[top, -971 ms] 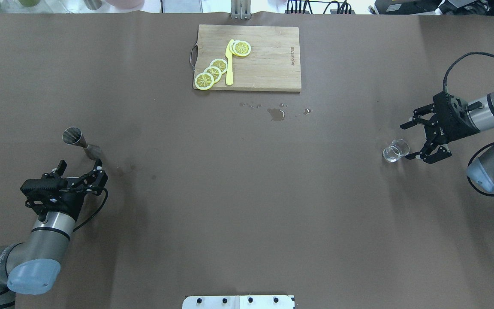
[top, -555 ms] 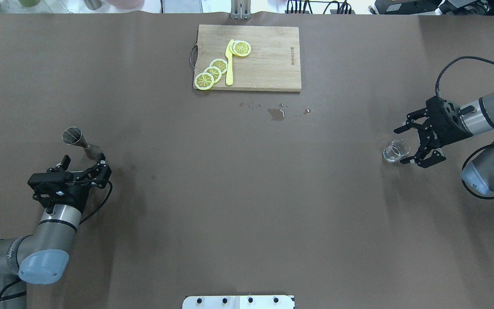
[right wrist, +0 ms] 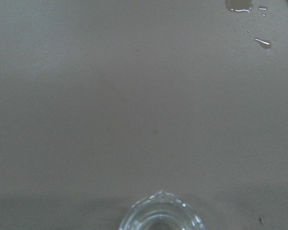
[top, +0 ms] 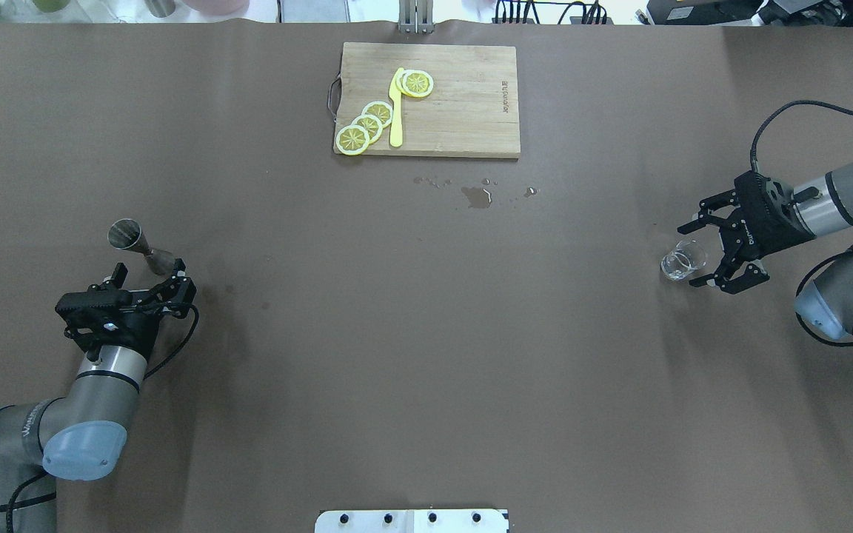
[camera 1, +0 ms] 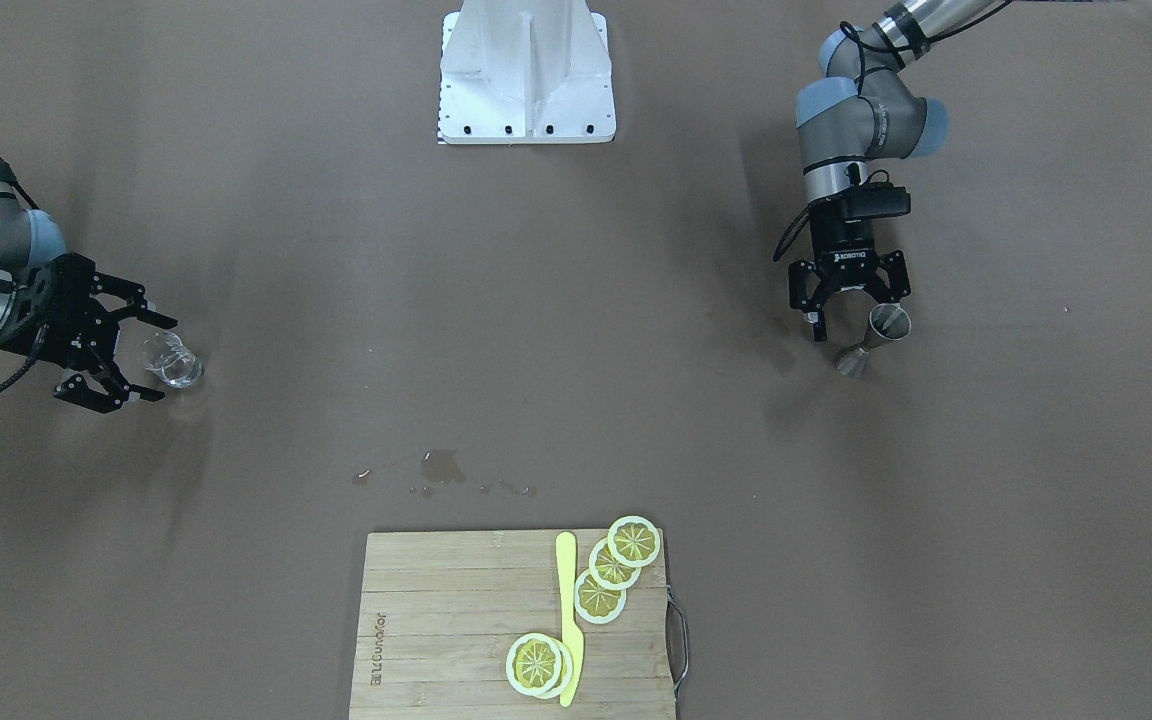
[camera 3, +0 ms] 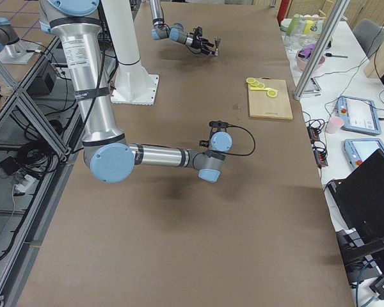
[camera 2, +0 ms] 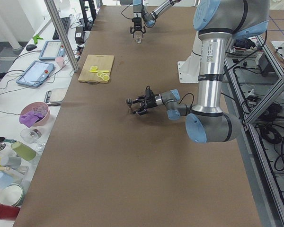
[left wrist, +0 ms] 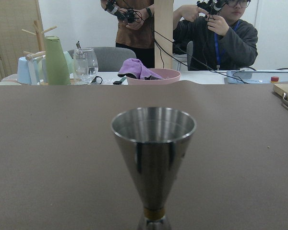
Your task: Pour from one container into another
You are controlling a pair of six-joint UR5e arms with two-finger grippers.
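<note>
Jigger (top: 134, 245), a steel double cone, stands upright on the brown table (top: 426, 348) at the robot's left, right at the mouth of the left gripper (top: 150, 269), whose fingers are spread wide to either side of its base; no view settles whether either finger touches the metal. In the left wrist view the jigger (left wrist: 153, 158) fills the centre, but its lower cone is cut off by the bottom edge, the fingers lie out of frame, and the shiny inside of the cup makes it hard to tell whether it holds liquid. On the far right of the table a small clear glass (top: 683, 261) stands between the parted fingers of the right gripper (top: 695, 254), which seem to be apart from it. The right wrist view catches only the far rim of the glass (right wrist: 159, 216) at its bottom edge, and its contents cannot be made out. Near the back edge lies a wooden cutting board (top: 463, 111) with lemon slices (top: 367, 123) and a yellow knife (top: 396, 111), one slice partly on top of the blade. Just in front of the board is a small puddle (top: 477, 196) with scattered drops.
</note>
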